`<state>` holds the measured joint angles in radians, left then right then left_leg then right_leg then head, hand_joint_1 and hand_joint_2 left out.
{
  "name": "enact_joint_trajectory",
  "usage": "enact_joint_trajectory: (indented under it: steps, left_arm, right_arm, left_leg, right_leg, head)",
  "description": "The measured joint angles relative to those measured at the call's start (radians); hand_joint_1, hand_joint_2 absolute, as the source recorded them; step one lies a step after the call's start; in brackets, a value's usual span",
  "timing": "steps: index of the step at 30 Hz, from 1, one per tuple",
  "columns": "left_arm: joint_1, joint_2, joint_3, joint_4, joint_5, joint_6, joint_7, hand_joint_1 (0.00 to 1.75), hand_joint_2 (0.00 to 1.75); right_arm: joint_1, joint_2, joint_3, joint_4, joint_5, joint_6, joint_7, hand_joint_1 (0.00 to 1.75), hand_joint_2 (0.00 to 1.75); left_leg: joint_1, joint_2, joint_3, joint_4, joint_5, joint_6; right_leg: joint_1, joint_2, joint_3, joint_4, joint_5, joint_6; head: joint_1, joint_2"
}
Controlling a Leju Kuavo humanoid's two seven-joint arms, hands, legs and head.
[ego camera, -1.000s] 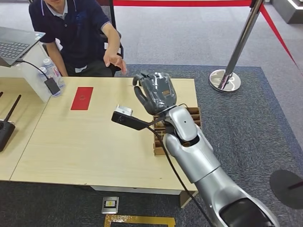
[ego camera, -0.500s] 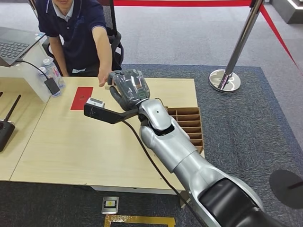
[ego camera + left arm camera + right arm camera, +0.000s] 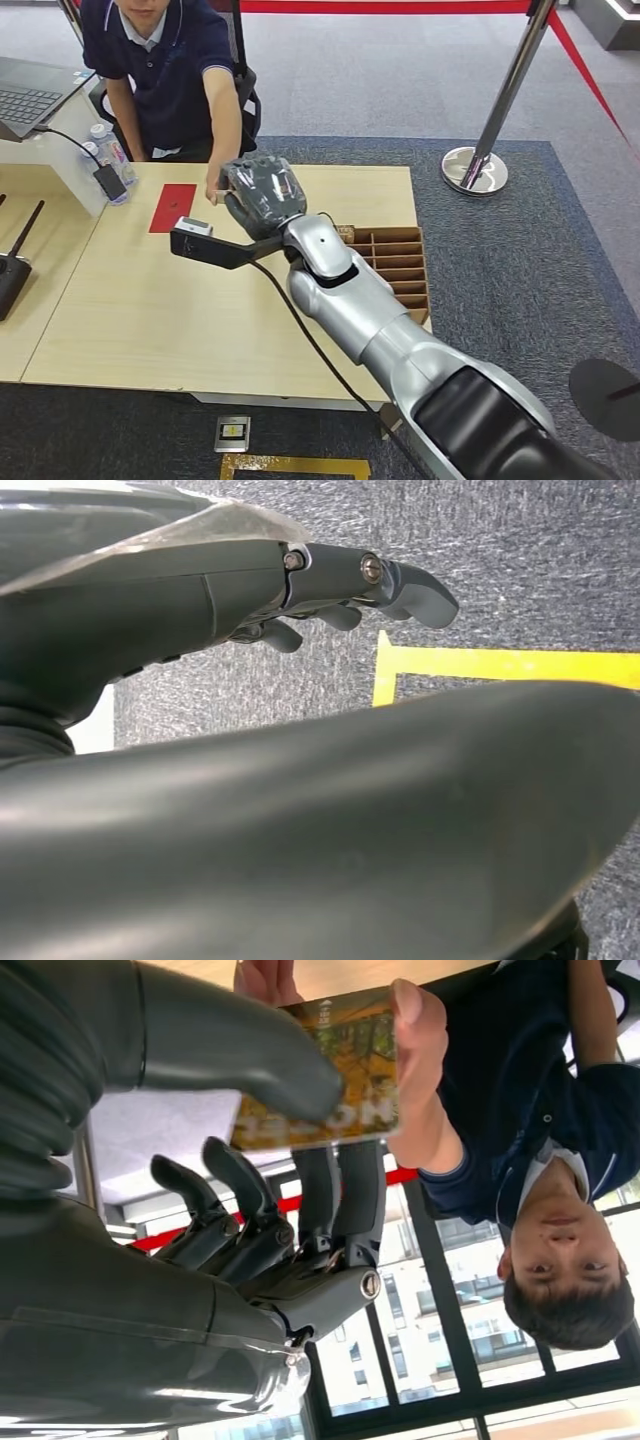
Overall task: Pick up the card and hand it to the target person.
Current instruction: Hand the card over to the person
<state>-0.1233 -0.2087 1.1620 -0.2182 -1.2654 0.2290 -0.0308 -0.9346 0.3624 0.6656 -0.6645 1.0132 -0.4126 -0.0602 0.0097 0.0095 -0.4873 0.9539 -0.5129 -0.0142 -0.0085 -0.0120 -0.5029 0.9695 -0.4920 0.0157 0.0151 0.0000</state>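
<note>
The card, printed in orange and yellow, is pinched between the thumb and fingers of my right hand. A person's hand grips the card's other end. In the head view my right hand is stretched out over the far part of the wooden table, meeting the seated person's hand. My left hand hangs by my side over the carpet, fingers loosely extended and holding nothing.
A red envelope lies on the table near the person. A slotted wooden box sits at the table's right end. A laptop, bottles and a router stand at left. A stanchion stands on the carpet.
My right arm swung left from above the wooden box to the person. The person reached forward and took hold of the card's free end.
</note>
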Motion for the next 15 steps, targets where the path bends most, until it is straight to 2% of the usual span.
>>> enact_joint_trajectory:
  steps: [8, 11, 15]
  left_arm:
    - [0.001, -0.001, 0.005, 0.0, 0.027, 0.014, -0.016, 0.0, 0.0]
    - [0.002, -0.002, 0.011, 0.0, 0.038, 0.015, -0.012, 0.0, 0.0]
    - [0.003, -0.007, 0.023, 0.001, 0.052, 0.021, -0.007, 0.0, 0.0]
  right_arm:
    - [0.026, -0.015, -0.031, -0.044, -0.072, -0.044, -0.068, 0.0, 1.75]
    - [0.09, -0.04, -0.072, -0.145, -0.067, -0.041, -0.094, 0.0, 1.75]
    - [0.231, -0.085, -0.142, -0.357, -0.067, -0.031, -0.125, 0.0, 1.75]
  left_leg:
    - [0.0, 0.0, 0.0, 0.0, 0.0, 0.0]
    - [0.0, 0.0, 0.0, 0.0, 0.0, 0.0]
    - [0.0, -0.001, 0.0, 0.0, 0.0, 0.0]
  right_leg:
    - [0.0, 0.0, 0.0, 0.0, 0.0, 0.0]
    - [0.0, 0.0, 0.0, -0.001, 0.0, 0.0]
    - [0.0, 0.0, 0.0, -0.002, 0.0, 0.0]
  head:
    - [0.0, 0.0]
    - [0.0, 0.0]
    - [0.0, 0.0]
